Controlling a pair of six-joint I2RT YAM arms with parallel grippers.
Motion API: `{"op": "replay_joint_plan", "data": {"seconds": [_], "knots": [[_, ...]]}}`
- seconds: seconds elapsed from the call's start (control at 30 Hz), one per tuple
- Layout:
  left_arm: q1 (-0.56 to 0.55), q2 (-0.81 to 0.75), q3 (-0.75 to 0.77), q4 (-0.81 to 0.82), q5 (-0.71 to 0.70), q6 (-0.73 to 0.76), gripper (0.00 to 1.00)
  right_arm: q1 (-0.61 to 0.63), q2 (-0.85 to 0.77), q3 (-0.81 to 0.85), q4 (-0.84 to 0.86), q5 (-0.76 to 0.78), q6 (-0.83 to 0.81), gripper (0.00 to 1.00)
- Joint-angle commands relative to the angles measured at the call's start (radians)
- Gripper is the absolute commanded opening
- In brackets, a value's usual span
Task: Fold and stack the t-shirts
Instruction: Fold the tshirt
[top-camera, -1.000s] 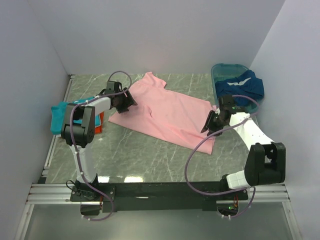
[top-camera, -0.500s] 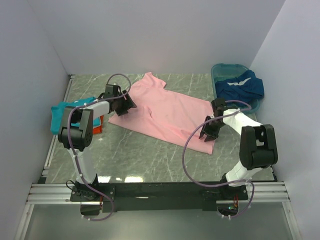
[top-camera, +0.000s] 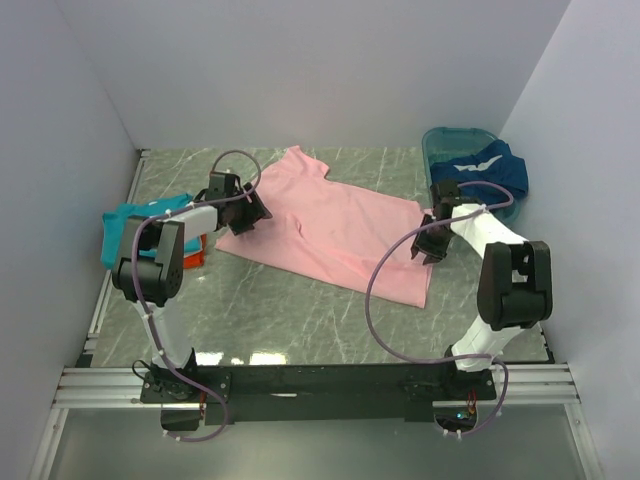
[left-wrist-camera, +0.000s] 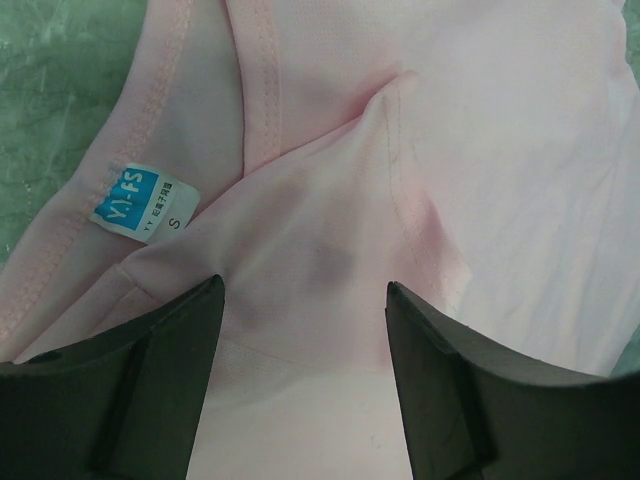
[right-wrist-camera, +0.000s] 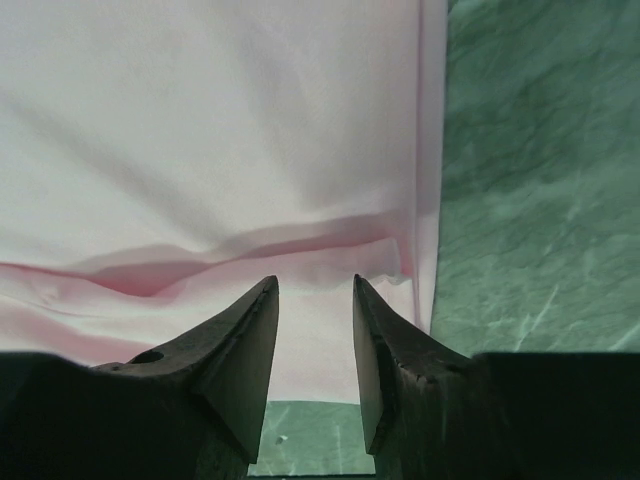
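Note:
A light pink t-shirt (top-camera: 335, 225) lies spread flat on the table. My left gripper (top-camera: 252, 212) is open and low over its left edge, by the collar. In the left wrist view the jaws (left-wrist-camera: 305, 285) straddle pink cloth just below the blue size label (left-wrist-camera: 140, 200). My right gripper (top-camera: 428, 248) is open at the shirt's right edge. In the right wrist view its jaws (right-wrist-camera: 314, 282) stand around a wrinkle in the pink cloth (right-wrist-camera: 200, 150). A teal t-shirt (top-camera: 122, 228) lies on an orange one (top-camera: 197, 252) at the left. A dark blue t-shirt with white trim (top-camera: 480, 170) lies in the basin.
A rigid teal plastic basin (top-camera: 440, 135) stands at the back right corner. Walls close in the green marble table (top-camera: 300, 310) on the left, back and right. Bare table shows in the right wrist view (right-wrist-camera: 540, 150) beside the shirt's edge.
My right gripper went down a little and stayed near the shirt's right edge. My left gripper has stayed at the collar side.

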Motion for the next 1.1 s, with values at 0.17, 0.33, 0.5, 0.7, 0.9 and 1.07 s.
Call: {"op": "replay_joint_plan", "data": {"seconds": [0.17, 0.33, 0.5, 0.7, 0.9, 1.07], "knots": [[-0.014, -0.071, 0.011, -0.048, -0.023, 0.033, 0.72, 0.000, -0.078, 0.050, -0.042, 0.052, -0.018, 0.43], [-0.028, -0.112, 0.071, -0.085, -0.033, 0.039, 0.72, 0.075, -0.141, 0.042, -0.065, 0.023, -0.016, 0.43], [-0.036, -0.120, 0.091, -0.079, -0.036, 0.031, 0.73, 0.092, -0.137, -0.021, 0.022, -0.126, 0.016, 0.43], [-0.039, -0.076, 0.036, -0.036, 0.013, 0.001, 0.72, 0.095, -0.040, -0.045, 0.080, -0.218, 0.018, 0.43], [-0.039, -0.059, -0.030, -0.008, 0.014, 0.004, 0.72, 0.095, 0.035, -0.074, 0.096, -0.241, 0.005, 0.42], [-0.037, -0.042, -0.038, -0.111, -0.076, 0.020, 0.73, 0.095, 0.060, -0.128, 0.073, -0.252, -0.001, 0.42]]}}
